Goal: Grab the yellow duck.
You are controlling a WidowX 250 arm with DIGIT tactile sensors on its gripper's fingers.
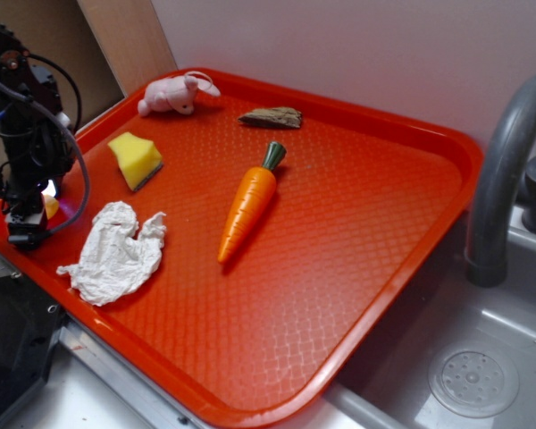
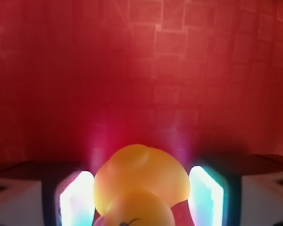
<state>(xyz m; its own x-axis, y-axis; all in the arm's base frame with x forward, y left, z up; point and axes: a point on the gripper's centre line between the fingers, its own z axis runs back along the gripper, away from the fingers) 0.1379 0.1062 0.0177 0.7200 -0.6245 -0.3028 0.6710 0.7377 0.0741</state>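
At the tray's [image 1: 447, 147] nine-o'clock edge, in the exterior view, the claw [image 1: 27, 234] hangs low over the red surface, and a small patch of yellow just beside it at about two o'clock is the yellow duck [image 1: 50, 206], mostly hidden by the arm. The wrist view settles the matter: the duck [image 2: 140, 181] sits between the two glowing fingers [image 2: 76, 203], its round head at six o'clock of the picture and its body toward twelve. The claw has closed on the duck, with no gap showing between either finger and the duck's sides, so it is gripped now. The step in hand looks like the grasp itself. The next move, as I judge it, calls for keeping hold of the rounded, glossy body, which could squirt out if pinched high, and lifting straight up. The yellow sponge [image 1: 135, 159] lies apart at about one o'clock of the claw. No brand, label or writing can be read anywhere.
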